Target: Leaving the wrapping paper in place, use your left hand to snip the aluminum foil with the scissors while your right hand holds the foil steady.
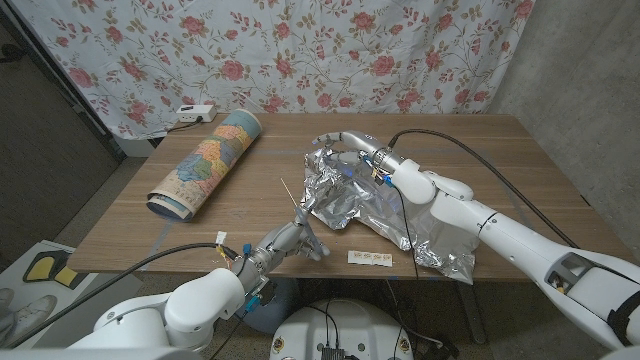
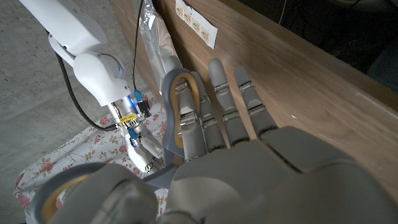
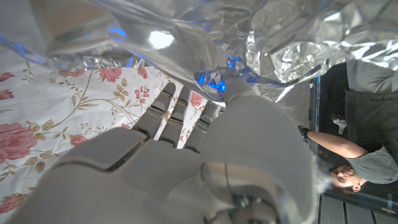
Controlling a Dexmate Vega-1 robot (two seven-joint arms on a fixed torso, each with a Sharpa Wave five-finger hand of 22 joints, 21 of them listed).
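The left hand [image 1: 292, 242] grips the scissors [image 2: 181, 106], fingers through a handle loop, at the table's [image 1: 500, 160] near edge just beside the crumpled aluminum foil [image 1: 400, 220]. The right hand [image 1: 350, 152] holds the foil's far edge, fingers curled over it. The rolled wrapping paper [image 1: 208, 162] lies well apart, toward the table's left.

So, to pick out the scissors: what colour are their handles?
Grey with yellow-orange inner lining on the scissors, clearest in the left wrist view.

Wooden table [image 1: 520, 170] — wrapping paper roll [image 1: 205, 163], crumpled foil [image 1: 400, 215], sticker strip [image 1: 371, 259].
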